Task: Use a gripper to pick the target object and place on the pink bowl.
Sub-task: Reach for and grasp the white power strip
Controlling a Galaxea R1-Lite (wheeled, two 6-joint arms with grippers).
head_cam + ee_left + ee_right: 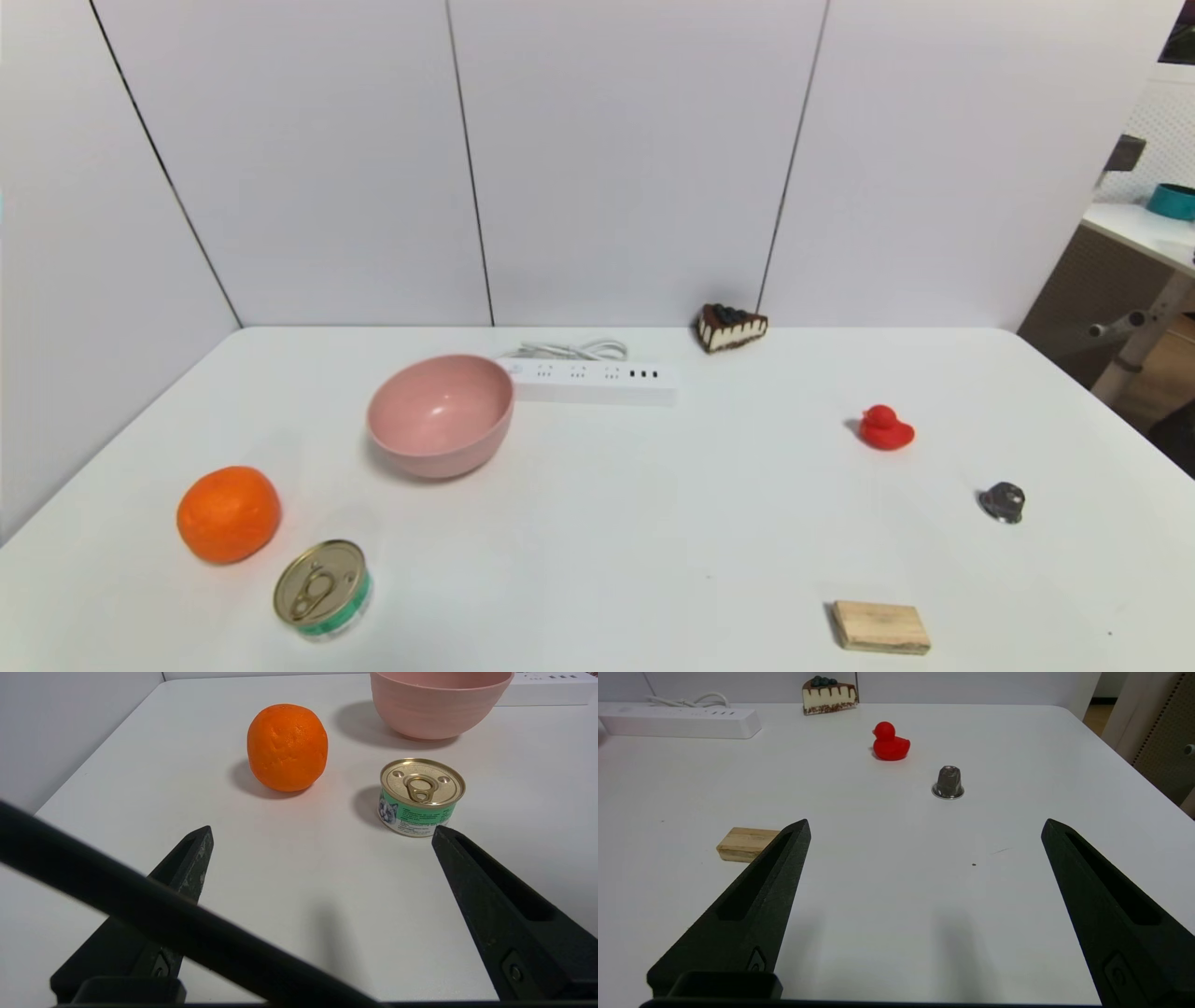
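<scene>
No brand name can be read; small print and a cat's picture are carried on the green label of the can, too fine to be made out. The white surface is bounded by pale panels at the back. The white power strip is seen at the rear, its left end hidden behind the pink bowl, by which access to that end is partly blocked in the head view; its top is marked with sockets and dark USB ports, and its white cord is looped behind it. The orange and the can, topped with a gold pull-ring lid, are set nearer the front left. A drizzled cake slice is placed at the back, a wooden block at the front right, a red duck and a dark capsule farther right. The left tool is held wide open above the front left, empty; the right tool is likewise spread wide and empty above the front right.
</scene>
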